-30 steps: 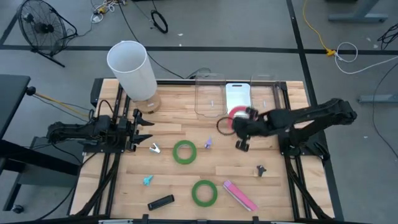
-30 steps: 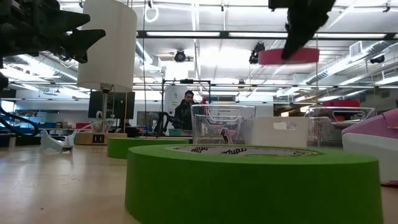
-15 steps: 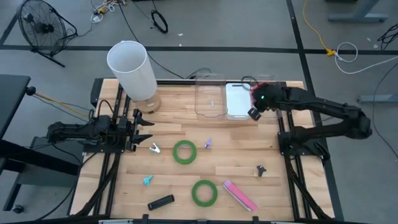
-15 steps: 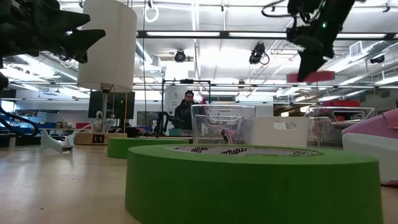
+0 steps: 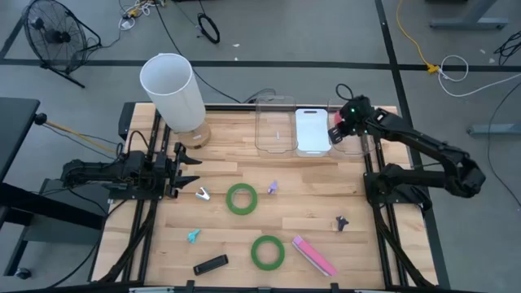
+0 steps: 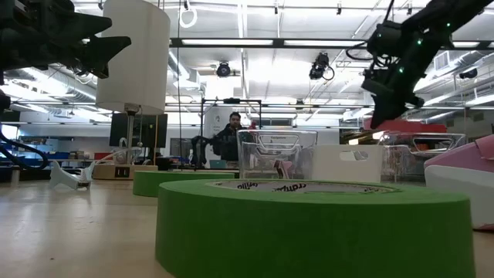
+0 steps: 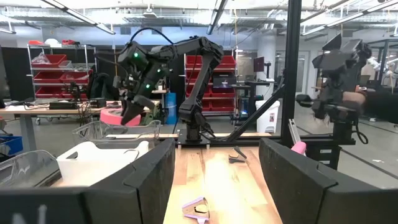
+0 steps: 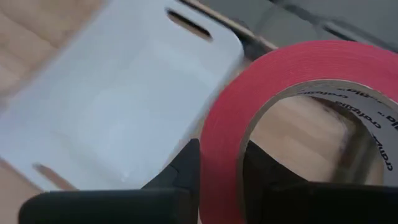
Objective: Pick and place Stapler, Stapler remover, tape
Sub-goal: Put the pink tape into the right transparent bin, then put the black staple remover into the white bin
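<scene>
- High view: the right gripper (image 5: 335,133) is hovering over the far right of the table, at the clear bin (image 5: 352,122) beside the white tray (image 5: 312,130), and is carrying the red tape (image 5: 334,135), which shows as a small red patch at its tip. Two green rolls, the nearer green tape (image 5: 267,251) and the farther green tape (image 5: 241,198), are lying on the wood, well apart from the bins. The pink stapler (image 5: 313,255) and a small dark piece (image 5: 340,222), possibly the staple remover, are also lying loose. Judging by this, one item is being delivered and most of the task is left. The left gripper (image 5: 184,171) is waiting at the table's left side, holding nothing.
- Low view: the right gripper (image 6: 384,104) is hanging above the bins with the red tape (image 6: 401,125) under it, clear of the table. The nearer green tape (image 6: 312,225) is filling the foreground.
- Left wrist view: the left arm's own fingers (image 7: 152,180) are standing spread apart with a small lavender clip and a dark piece in view between them; far off, the right gripper (image 7: 129,112) is gripping the red tape (image 7: 115,116) above the white tray (image 7: 99,163).
- Right wrist view: the fingers (image 8: 186,168) are pinching the wall of the red tape (image 8: 261,112), one inside the ring and one outside, with the white tray (image 8: 124,106) below.
</scene>
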Tool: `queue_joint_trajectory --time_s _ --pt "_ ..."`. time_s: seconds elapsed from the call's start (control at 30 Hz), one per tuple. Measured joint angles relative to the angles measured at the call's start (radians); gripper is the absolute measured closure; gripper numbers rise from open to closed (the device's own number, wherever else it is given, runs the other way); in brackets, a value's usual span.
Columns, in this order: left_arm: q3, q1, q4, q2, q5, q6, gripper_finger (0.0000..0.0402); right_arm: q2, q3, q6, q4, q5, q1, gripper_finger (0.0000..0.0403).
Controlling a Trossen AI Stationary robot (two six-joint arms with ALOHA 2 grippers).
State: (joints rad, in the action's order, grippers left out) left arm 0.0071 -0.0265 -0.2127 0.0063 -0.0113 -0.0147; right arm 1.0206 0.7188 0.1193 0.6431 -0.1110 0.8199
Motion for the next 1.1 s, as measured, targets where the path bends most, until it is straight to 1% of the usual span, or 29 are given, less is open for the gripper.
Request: queue_joint_trajectory --time_s 0.17,0.3,0.4,0.63,0.7,0.83,0.93,1.03,1.1 --pt "0.000 0.000 0.000 0.000 0.000 0.000 0.0165 0.000 -0.064 -0.006 -0.053 -0.008 0.071 0.0339" --pt "0.000 0.000 0.000 0.000 0.000 0.000 0.0165 0.000 -0.114 0.004 -0.110 0.029 0.112 0.0339" --pt "0.000 0.000 0.000 0.000 0.000 0.000 0.0165 0.000 -0.129 0.004 -0.144 0.054 0.129 0.0339" --pt "0.000 0.000 0.000 0.000 0.000 0.000 0.0165 0.000 -0.130 -0.022 -0.150 0.086 0.144 0.0339" --pt "0.000 0.000 0.000 0.000 0.000 0.000 0.0165 0.000 -0.130 -0.023 -0.147 0.086 0.143 0.0316" --pt "0.000 0.000 0.000 0.000 0.000 0.000 0.0165 0.000 -0.130 -0.023 -0.147 0.076 0.143 0.0229" --pt "0.000 0.000 0.000 0.000 0.000 0.000 0.0165 0.000 -0.130 -0.019 -0.148 0.075 0.143 0.0177" --pt "0.000 0.000 0.000 0.000 0.000 0.000 0.0165 0.000 -0.130 -0.016 -0.151 0.058 0.143 0.0146" --pt "0.000 0.000 0.000 0.000 0.000 0.000 0.0165 0.000 -0.130 0.000 -0.159 0.050 0.143 0.0136"
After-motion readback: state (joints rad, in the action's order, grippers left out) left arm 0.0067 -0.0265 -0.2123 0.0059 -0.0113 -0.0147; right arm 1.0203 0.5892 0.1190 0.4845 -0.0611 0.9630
